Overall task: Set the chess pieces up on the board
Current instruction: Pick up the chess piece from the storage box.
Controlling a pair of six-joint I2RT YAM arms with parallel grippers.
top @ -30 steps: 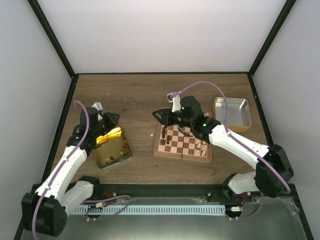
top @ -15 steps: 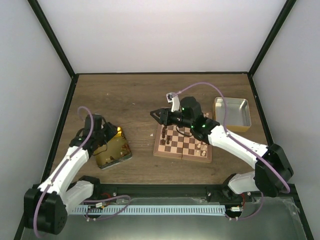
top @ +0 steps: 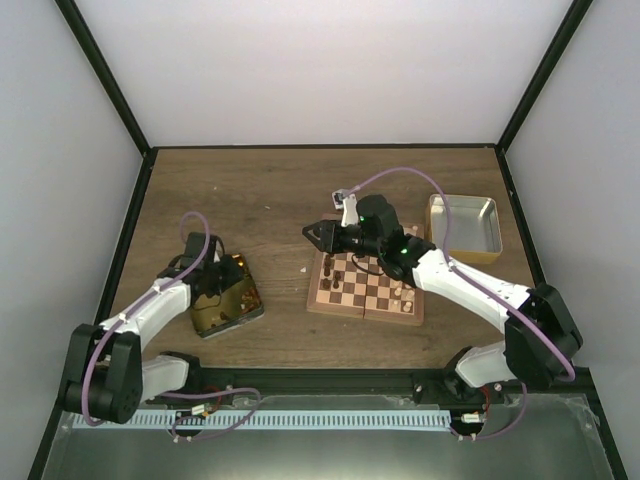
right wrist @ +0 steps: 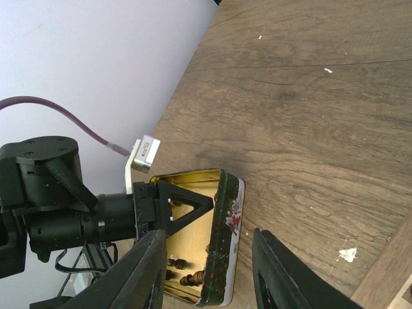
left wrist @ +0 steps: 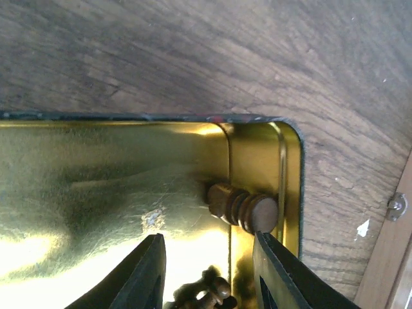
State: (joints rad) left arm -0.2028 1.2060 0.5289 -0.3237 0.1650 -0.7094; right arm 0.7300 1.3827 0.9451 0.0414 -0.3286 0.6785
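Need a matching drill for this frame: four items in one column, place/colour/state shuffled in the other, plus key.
Column 1
1. gold tin
2. silver tin
3. board
4. left gripper

Column 2
A. right of the board, nothing visible inside
B. fingers apart, just short of a dark piece lying in a corner
C. checkered light and dark brown
D. left of the board, shiny inside

Pairs: 1-D, 2-A, 3-C, 4-B

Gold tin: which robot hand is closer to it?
Left. The left hand hangs right over the gold tin; the right hand is off by the chessboard's far left corner.
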